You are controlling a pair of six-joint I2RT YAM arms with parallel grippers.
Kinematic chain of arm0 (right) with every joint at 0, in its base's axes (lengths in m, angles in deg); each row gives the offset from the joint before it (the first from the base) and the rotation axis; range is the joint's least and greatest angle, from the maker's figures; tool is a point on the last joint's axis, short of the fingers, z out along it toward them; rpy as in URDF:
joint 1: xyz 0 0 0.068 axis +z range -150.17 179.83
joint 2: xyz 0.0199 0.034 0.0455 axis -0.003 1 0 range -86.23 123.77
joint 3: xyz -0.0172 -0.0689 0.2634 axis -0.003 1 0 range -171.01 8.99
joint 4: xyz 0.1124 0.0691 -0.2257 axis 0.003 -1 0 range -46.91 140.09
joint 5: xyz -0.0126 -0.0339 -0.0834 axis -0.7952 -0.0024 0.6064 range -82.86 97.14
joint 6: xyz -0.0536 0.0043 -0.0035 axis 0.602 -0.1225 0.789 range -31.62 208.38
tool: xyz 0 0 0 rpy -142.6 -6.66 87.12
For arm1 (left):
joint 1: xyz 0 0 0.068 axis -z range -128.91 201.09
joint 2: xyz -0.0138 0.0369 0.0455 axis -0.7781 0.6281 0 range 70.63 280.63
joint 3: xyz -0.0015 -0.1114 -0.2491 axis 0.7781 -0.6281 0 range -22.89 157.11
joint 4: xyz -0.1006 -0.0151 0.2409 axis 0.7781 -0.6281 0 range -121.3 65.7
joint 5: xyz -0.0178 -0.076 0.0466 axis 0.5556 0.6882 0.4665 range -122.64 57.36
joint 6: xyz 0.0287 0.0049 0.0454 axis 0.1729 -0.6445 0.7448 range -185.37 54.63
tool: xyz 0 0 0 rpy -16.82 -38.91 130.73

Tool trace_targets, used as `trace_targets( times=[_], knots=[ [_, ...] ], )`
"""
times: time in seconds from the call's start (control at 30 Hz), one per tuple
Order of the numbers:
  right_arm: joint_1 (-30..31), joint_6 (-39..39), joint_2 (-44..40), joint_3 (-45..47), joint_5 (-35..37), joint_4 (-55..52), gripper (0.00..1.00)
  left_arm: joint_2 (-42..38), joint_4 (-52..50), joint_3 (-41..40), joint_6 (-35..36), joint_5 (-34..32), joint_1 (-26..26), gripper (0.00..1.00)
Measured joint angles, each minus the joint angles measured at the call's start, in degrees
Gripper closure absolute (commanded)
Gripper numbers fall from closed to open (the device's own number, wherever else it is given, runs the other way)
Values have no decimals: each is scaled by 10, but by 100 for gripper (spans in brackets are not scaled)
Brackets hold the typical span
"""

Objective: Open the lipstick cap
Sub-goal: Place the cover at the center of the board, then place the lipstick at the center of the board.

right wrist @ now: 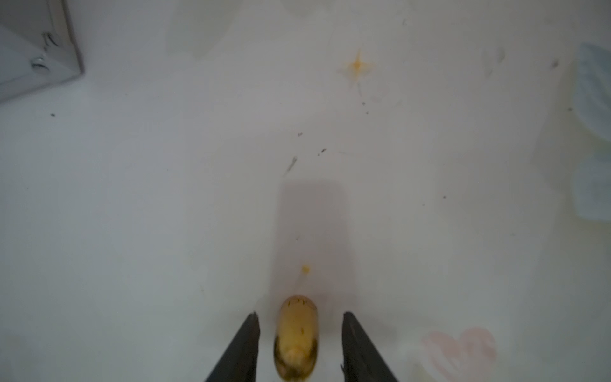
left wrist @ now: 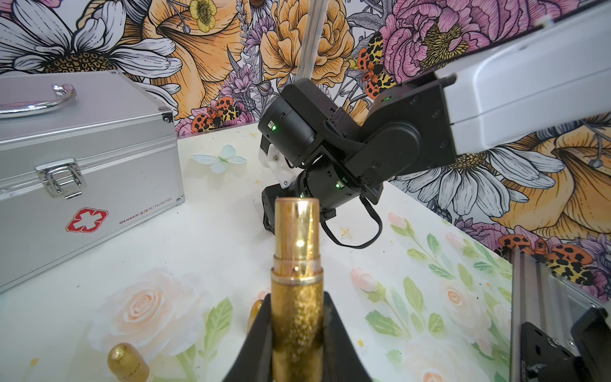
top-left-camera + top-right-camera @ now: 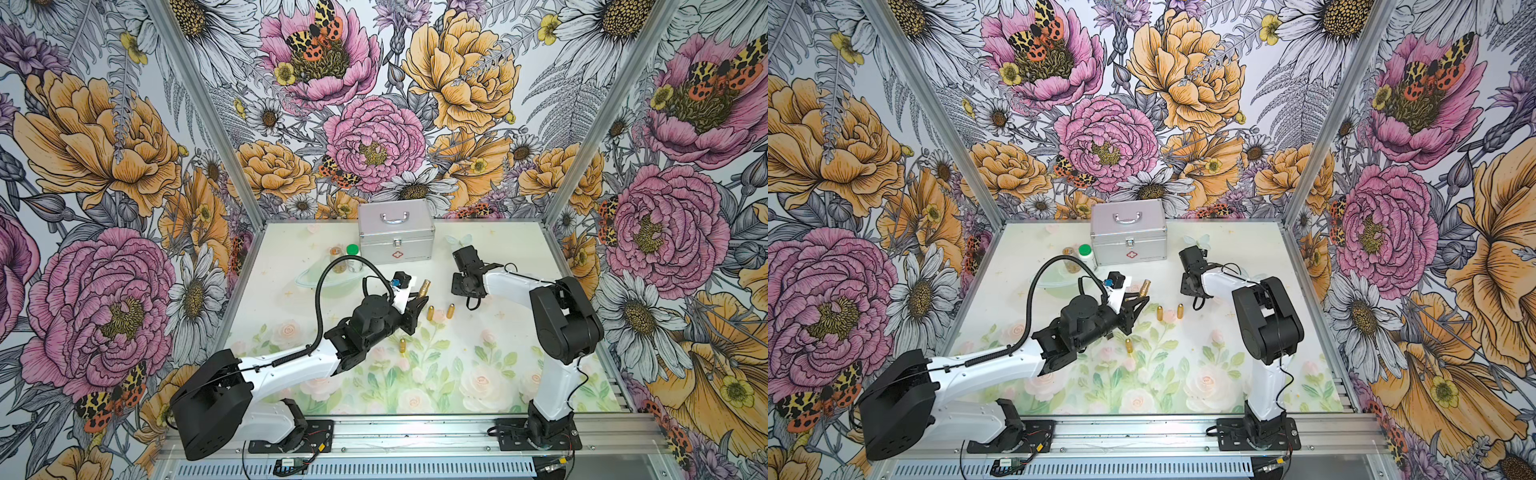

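The gold lipstick [image 2: 297, 264] stands uncapped, its shiny inner tube bare above the glittery base. My left gripper [image 2: 296, 297] is shut on that base and holds it tilted above the table; both top views show the lipstick [image 3: 424, 287] [image 3: 1144, 287]. The gold cap [image 1: 296, 334] shows blurred between the fingers [image 1: 243, 347] of my right gripper [image 1: 300, 314], which is open and touches it on neither side. My right wrist [image 3: 469, 270] hangs over the table right of the lipstick and hides the cap in both top views.
A silver first-aid case [image 3: 396, 230] stands at the back. A green-capped bottle [image 3: 352, 257] and a small jar [image 3: 336, 259] stand left of the case. Three other gold pieces [image 3: 430, 313] [image 3: 450, 311] [image 3: 402, 345] lie on the flowered mat [image 3: 498, 374].
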Motion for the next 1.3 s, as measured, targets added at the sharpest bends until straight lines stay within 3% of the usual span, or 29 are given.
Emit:
trace_targets(
  times=[0.43,0.8,0.97,1.3],
  knots=[
    [-1,14,-183,-2,-50,-108,42,-38,-5,-17,0,-2,0,100],
    [9,43,-274,-10,-263,-209,38,-80,-67,-30,8,-6,-1,100],
    [47,45,-318,-4,-333,-220,37,-106,-87,-41,16,-17,-1,100],
    [139,16,-349,12,-378,-191,37,-115,-106,-43,32,-23,-3,100]
  ],
)
